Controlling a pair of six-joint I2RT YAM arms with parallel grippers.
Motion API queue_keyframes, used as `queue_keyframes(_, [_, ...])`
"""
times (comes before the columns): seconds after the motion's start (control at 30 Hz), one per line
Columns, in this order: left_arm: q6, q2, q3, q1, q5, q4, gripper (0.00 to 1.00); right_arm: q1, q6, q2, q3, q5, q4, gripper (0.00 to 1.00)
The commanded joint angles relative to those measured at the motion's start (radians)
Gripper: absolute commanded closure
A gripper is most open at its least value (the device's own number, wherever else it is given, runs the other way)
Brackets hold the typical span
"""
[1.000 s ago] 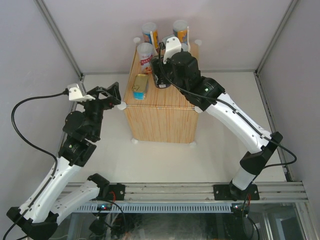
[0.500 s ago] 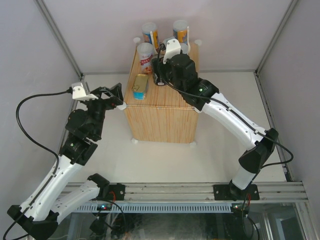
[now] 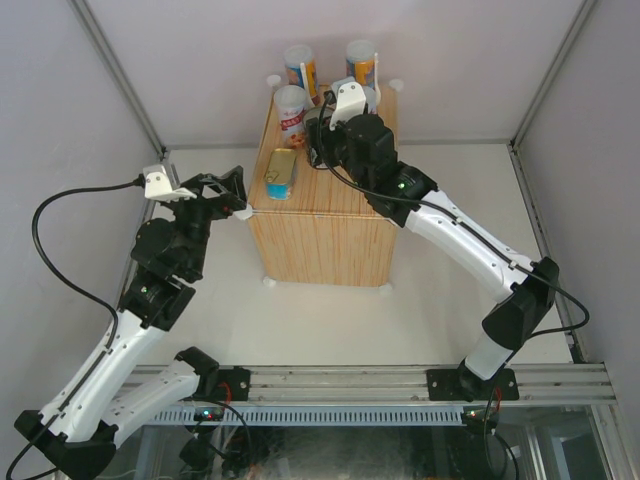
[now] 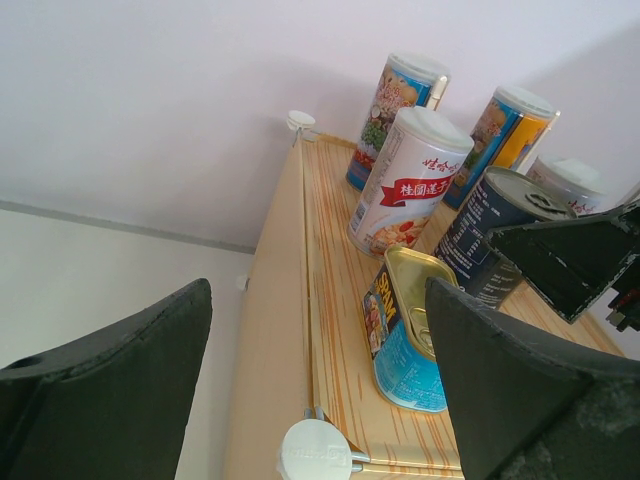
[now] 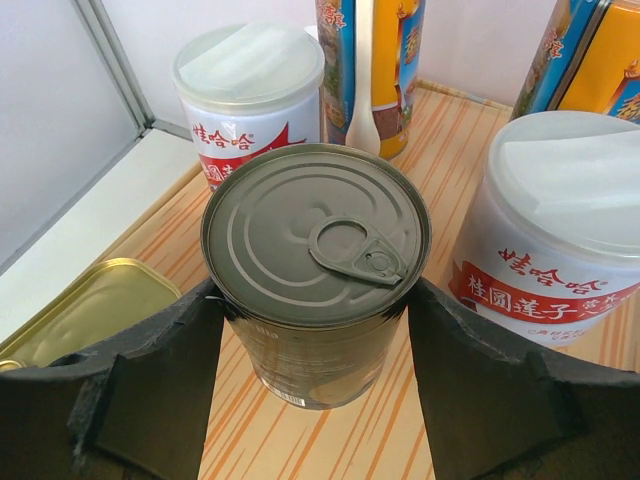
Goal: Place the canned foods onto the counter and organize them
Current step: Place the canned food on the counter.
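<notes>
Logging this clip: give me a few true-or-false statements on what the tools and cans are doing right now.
1. The right tool is closed on the dark can, one finger against each side. True.
2. The left tool holds a gold tin. False: it is open and empty; the gold tin rests on the counter.
3. The dark can lies on its side. False: it stands upright, pull tab on top.
4. Two tall blue-orange cylinders stand at the counter's far end. True.
</notes>
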Motion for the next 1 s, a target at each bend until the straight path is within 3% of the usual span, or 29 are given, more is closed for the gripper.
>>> queue_keyframes(0.0, [0.001,-0.015,0.03,0.009,0.013,0.018,0.09,-0.007,-0.012,-0.08,0.01,0.035,0.14,1.0])
queue_keyframes(0.57, [-0.01,-0.032,0.013,0.008,0.022,0.018,0.09,-0.007,-0.001,-0.076,0.002,0.053,0.115,0.99])
queue_keyframes(0.67, [-0.011,-0.033,0.011,0.008,0.023,0.017,0.1,-0.007,0.005,-0.071,0.008,0.053,0.102,0.81])
queue_keyframes(0.8, [-0.015,-0.028,0.011,0.01,0.03,0.022,0.1,-0.009,0.014,-0.078,0.005,0.051,0.089,0.48])
queue_keyframes(0.97, [-0.017,-0.027,0.012,0.009,0.034,0.027,0.09,-0.009,0.015,-0.086,0.006,0.044,0.075,0.3])
